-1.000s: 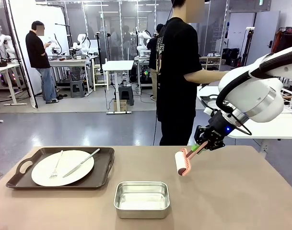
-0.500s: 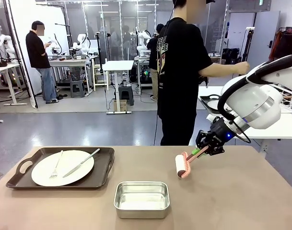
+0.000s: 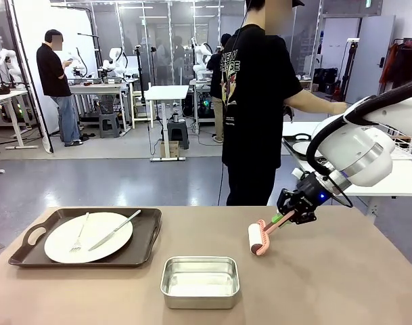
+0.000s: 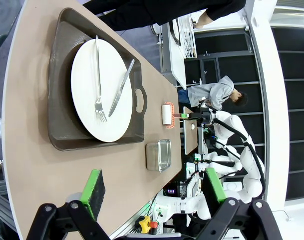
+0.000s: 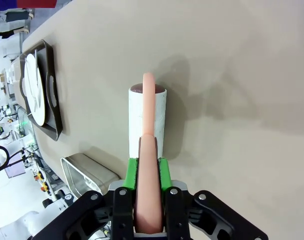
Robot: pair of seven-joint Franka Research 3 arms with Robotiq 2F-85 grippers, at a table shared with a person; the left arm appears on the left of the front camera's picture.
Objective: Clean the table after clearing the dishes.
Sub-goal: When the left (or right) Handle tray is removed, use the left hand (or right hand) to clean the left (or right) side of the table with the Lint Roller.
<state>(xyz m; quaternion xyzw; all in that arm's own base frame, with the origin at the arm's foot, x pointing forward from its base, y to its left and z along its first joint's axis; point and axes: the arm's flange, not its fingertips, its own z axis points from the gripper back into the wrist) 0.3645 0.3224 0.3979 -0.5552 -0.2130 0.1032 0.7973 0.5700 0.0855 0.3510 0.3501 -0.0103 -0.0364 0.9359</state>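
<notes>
Just beyond the steel pan (image 3: 199,281), to its right, my right pincer (image 3: 285,218) clamps the pink handle of a lint roller (image 3: 256,238), drum low at the tabletop (image 3: 341,284). It looks light and stiff, and is best held by that handle. My left pincer (image 4: 154,190) hangs wide and empty. Left of the pan, one plate (image 3: 88,237) with cutlery waits on its tray (image 3: 145,238). It is fragile, I judge, so lift it by the tray's handles.

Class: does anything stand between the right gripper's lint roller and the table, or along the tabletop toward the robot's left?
Nothing lies between the lint roller in the right gripper and the table under it. Toward the left, a steel pan and a tray with a plate stand on it.
</notes>
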